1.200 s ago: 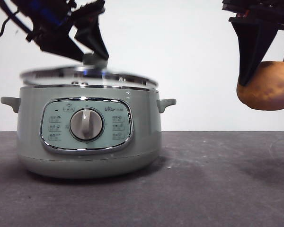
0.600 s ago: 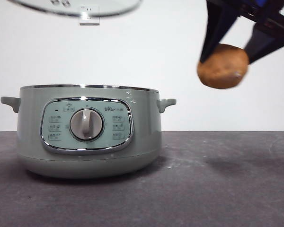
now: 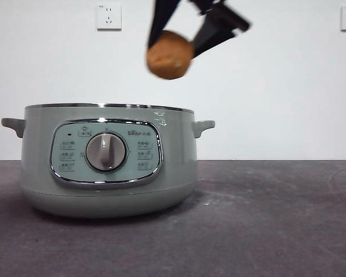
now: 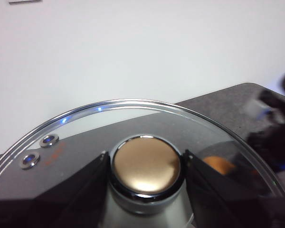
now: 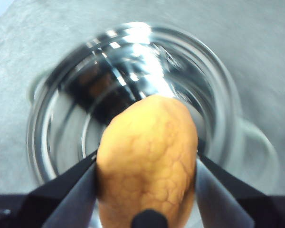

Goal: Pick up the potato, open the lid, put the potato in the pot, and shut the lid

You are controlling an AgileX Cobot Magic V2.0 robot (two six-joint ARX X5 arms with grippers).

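Above the pot (image 3: 106, 158), we see the right gripper (image 3: 181, 32) holding the potato (image 3: 169, 55) in the air, its 2 black jaws closed against the potato's sides. From the front view the potato hangs over the right part of the pot's open mouth, clearly apart from the steel rim below it. Through the right wrist view we look down past the potato (image 5: 147, 159) into the shiny steel bowl of the pot (image 5: 133, 80), which fills most of the picture behind it; the bowl is blurred, and the potato's skin shows a fine net of cracks. We see the jaws pressed to the potato on both sides.

Over on the left arm, we find the left gripper (image 4: 145, 166) clamped on the knob of the lid (image 4: 133, 123), 1 jaw on each side of the round knob, whose top looks shiny and golden from this angle. The glass dome and its steel rim spread out around the knob, with 2 small metal rivets near the rim. Through the glass we make out a small orange patch and a blurred dark shape of the other arm. The lid is off the pot and out of the front view.

The pot stands on the dark grey table (image 3: 265, 219), its panel and dial facing us, with 1 small handle on each side. We also see 2 wall sockets (image 3: 108, 16) on the white wall behind.
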